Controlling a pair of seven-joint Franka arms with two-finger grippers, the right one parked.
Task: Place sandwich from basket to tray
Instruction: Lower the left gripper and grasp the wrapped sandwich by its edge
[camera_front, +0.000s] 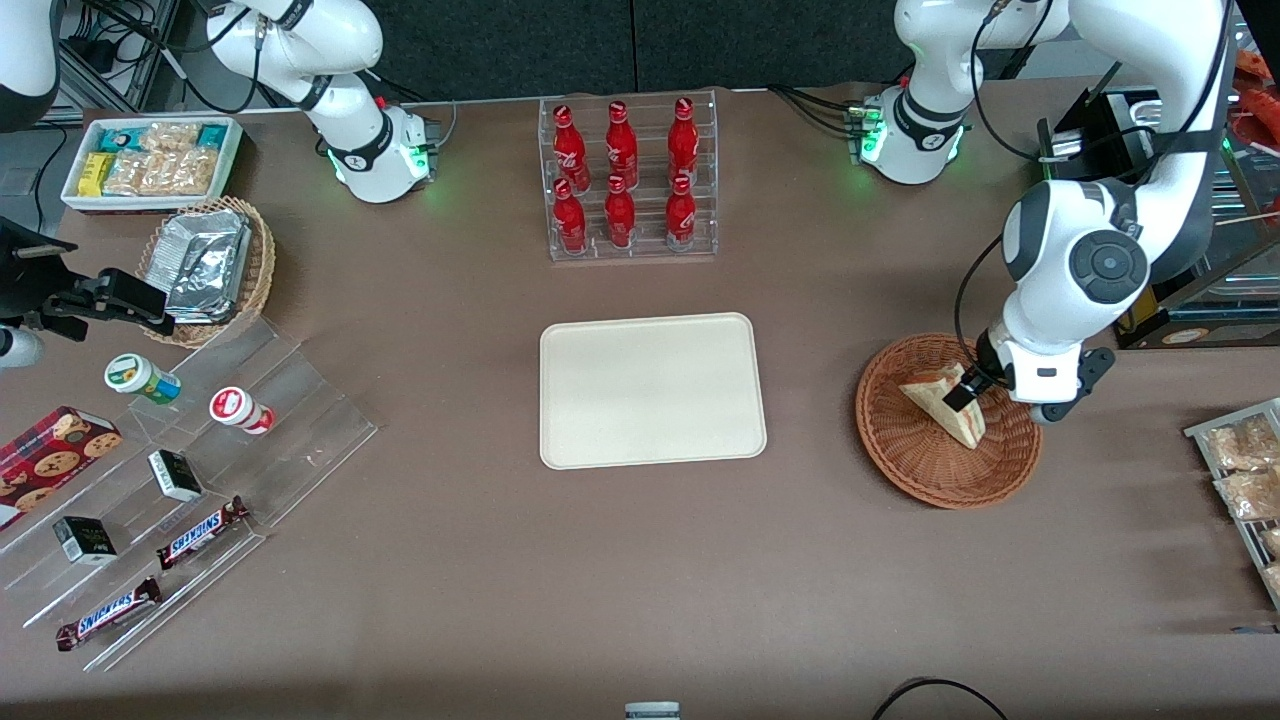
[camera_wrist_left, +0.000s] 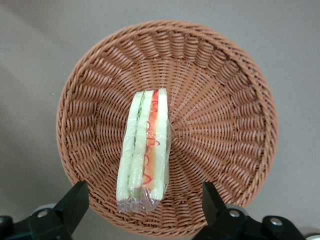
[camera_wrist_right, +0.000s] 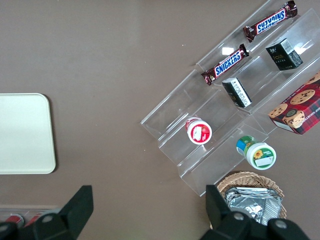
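Front view: your left arm's tool (camera_front: 965, 392) hangs over the round reddish-brown woven wicker basket (camera_front: 915, 465), which sits on the brown surface (camera_front: 600, 560) toward the working arm's end. The clear-wrapped triangular sandwich wedge of pale bread w/ red and green filling (camera_front: 945, 410) lies inside the basket. The tool is right at its upper end; contact can't be confirmed here. The flat cream-beige rectangular plastic tray (camera_front: 652, 390) lies well apart, mid-surface, toward the parked arm, and holds nothing.

Left wrist view: the tool (camera_wrist_left: 142, 207) is spread wide, nothing pinched. One dark fingertip (camera_wrist_left: 75, 200) shows to either side of the sandwich's wrapped end, both apart from it. The sandwich (camera_wrist_left: 145, 152) lies directly under the tool and runs from that end toward the basket (camera_wrist_left: 225, 125) centre. Its long axis runs crosswise to the line between the fingertips, so closing would squeeze across the bread faces, i.e. the narrow dimension. Judgement: approach is aligned; next req. is a straight descent, then closure.

Right wrist view: only one end of the tray (camera_wrist_right: 25, 132) shows.
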